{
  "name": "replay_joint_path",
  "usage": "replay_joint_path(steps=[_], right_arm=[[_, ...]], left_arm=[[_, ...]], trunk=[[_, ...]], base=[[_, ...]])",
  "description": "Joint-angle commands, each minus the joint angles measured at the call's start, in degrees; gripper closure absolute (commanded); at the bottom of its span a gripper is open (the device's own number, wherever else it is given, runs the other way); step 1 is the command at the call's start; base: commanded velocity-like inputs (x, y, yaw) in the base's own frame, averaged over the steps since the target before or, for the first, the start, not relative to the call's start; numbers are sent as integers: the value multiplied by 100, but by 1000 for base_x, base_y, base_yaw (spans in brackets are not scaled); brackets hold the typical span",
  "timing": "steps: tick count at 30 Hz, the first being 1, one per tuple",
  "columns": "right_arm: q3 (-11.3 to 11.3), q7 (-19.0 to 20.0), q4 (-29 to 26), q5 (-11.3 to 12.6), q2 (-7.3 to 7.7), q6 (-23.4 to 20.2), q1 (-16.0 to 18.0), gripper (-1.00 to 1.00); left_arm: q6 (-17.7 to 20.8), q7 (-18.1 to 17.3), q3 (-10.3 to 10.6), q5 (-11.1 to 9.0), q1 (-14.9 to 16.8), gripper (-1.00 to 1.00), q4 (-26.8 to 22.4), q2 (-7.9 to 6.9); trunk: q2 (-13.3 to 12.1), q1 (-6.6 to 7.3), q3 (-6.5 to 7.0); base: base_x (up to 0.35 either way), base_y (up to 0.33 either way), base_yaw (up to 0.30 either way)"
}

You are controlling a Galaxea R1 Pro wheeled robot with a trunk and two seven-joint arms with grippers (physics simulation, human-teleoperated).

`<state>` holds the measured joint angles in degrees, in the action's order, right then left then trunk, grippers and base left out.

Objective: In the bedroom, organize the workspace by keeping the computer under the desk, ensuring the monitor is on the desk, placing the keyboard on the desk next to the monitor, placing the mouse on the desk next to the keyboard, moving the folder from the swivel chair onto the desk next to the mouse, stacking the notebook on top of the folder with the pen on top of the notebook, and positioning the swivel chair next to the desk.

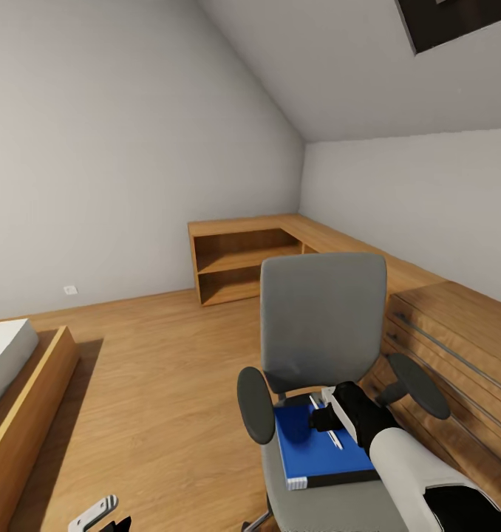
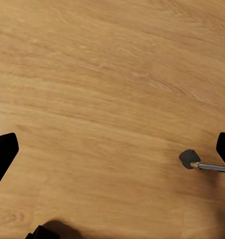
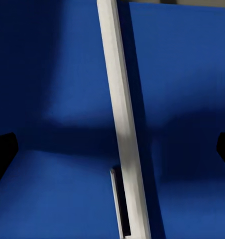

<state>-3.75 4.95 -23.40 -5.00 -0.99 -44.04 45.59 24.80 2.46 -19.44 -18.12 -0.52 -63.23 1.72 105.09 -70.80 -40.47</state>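
Swivel chair [image 1: 323, 325]: grey upholstered back and seat, two dark oval armrests; stands on the wooden floor just beside the low oak chest, its back toward the far corner of the room.
Folder [image 1: 317, 447]: bright blue, flat, with a black near edge, white only at its left corner; lies on the chair seat between the armrests. In the right wrist view its blue cover [image 3: 53, 99] spreads beneath the fingers.
Pen [image 1: 326, 423]: white, slim, lying on the blue cover; in the right wrist view it [image 3: 123, 129] runs lengthwise between the two fingertips, with a dark clip along one side.
Right gripper [image 1: 326, 414]: black, on a white forearm, held low over the folder and pen. Its dark fingertips [image 3: 4, 149] sit wide apart at either edge of the wrist view, with the pen in the gap and touching neither.
Left gripper [image 2: 112, 154]: spread wide, nothing between the fingers; aimed down at bare wooden floor [image 2: 107, 79]. A chrome leg with a dark castor [image 2: 188, 159] lies near one fingertip.
Low oak chest [image 1: 457, 347]: long bar handles on its drawer fronts, at the chair's right.
Oak shelf unit [image 1: 243, 262]: open shelves, along the far wall into the corner.
Bed [image 1: 14, 384]: oak frame, white mattress, at the left edge.
Walls [image 1: 117, 148]: plain light grey under a sloped ceiling; small white socket low down.
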Motion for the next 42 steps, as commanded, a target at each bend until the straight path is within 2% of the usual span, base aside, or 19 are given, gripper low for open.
replay_joint_path(steps=[1,20,21,42], right_arm=[[-22,50,-7,-61,2,-27,2,-100],[-21,44,-7,-71,-6,-26,-6,-100],[-21,43,-7,-71,-6,-26,-6,100],[-20,58,-7,-45,2,-34,-6,100]], left_arm=[[33,26,-7,-60,-1,-100,-14,5],[33,25,-7,-60,-1,-100,-14,12],[33,22,-7,-60,-1,-100,-14,13],[33,18,-7,-60,-1,-100,-14,10]], trunk=[[3,0,-5],[3,0,-5],[3,0,-5],[3,0,-5]], base=[[0,0,0],[0,0,0],[0,0,0],[0,0,0]])
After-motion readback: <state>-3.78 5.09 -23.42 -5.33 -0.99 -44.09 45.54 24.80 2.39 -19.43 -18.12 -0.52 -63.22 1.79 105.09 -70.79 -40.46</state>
